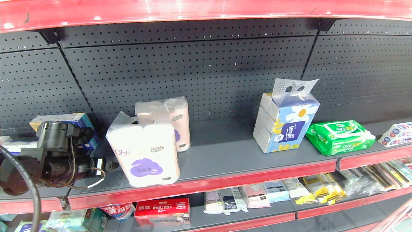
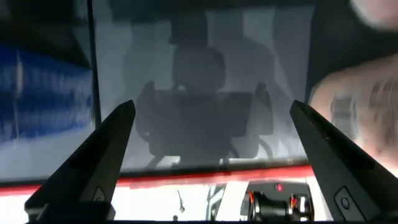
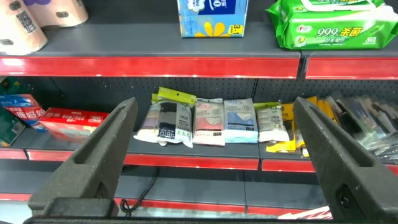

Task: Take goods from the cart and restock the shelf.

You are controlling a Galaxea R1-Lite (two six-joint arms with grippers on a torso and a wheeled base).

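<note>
A white toilet-paper pack with a purple print (image 1: 143, 154) stands near the front edge of the grey shelf (image 1: 225, 151), with a second pack (image 1: 178, 122) behind it. My left gripper (image 1: 109, 166) hovers just left of the front pack, over the shelf behind its red lip. In the left wrist view the left gripper (image 2: 212, 107) is open with nothing between its fingers, and the pack (image 2: 354, 118) lies off to one side. My right gripper (image 3: 214, 102) is open and empty, held out in front of the shelving and facing the lower shelf (image 3: 186, 162).
A blue tissue pack with a daisy (image 1: 285, 124), green wet wipes (image 1: 339, 137) and small boxes (image 1: 397, 133) sit to the right. A blue box (image 1: 64, 122) lies at the back left. Flat packets (image 3: 205, 121) and a red box (image 3: 68, 121) fill the lower shelf.
</note>
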